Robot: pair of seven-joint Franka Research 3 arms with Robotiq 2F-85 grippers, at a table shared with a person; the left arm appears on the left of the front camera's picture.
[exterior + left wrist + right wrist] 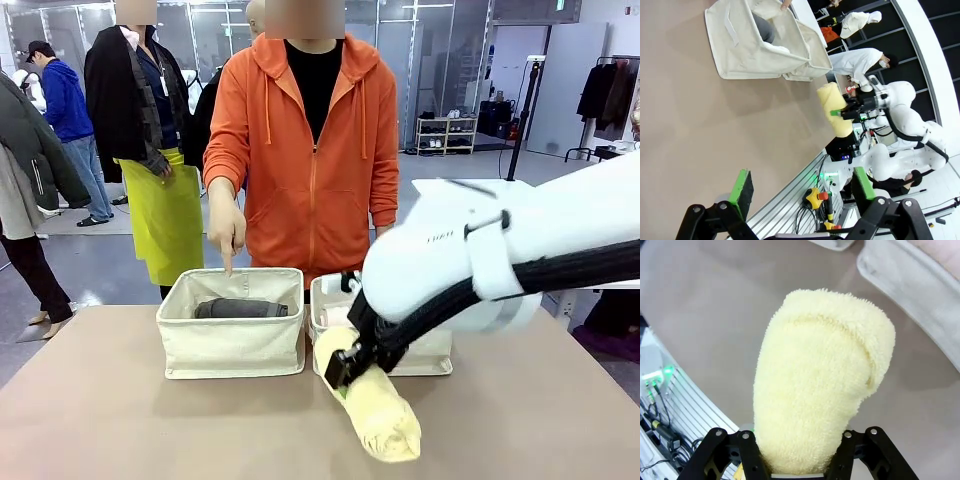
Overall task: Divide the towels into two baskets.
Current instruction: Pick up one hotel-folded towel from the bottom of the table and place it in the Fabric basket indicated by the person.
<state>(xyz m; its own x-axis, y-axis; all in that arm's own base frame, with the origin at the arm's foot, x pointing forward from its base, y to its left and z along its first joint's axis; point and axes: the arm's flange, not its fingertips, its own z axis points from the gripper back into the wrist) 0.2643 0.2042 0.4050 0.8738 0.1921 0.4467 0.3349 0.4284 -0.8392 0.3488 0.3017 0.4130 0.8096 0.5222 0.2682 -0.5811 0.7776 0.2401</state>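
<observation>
The brown worktop [120, 410] carries two cream canvas soft-sided baskets side by side at its far edge. The left basket [232, 345] holds a dark grey rolled terry towel [240, 309], and a person in an orange hoodie [310, 150] points a finger [227, 262] down at its far rim. The right basket [430, 355] stands partly behind the white right arm [520, 250]. In front of it, the pale yellow rolled terry towel [378, 408] sits pinched between the fingers of the right end effector [345, 375], tilting down toward the worktop. The left end effector [802, 192] hangs spread wide, well apart from the baskets, holding nothing.
</observation>
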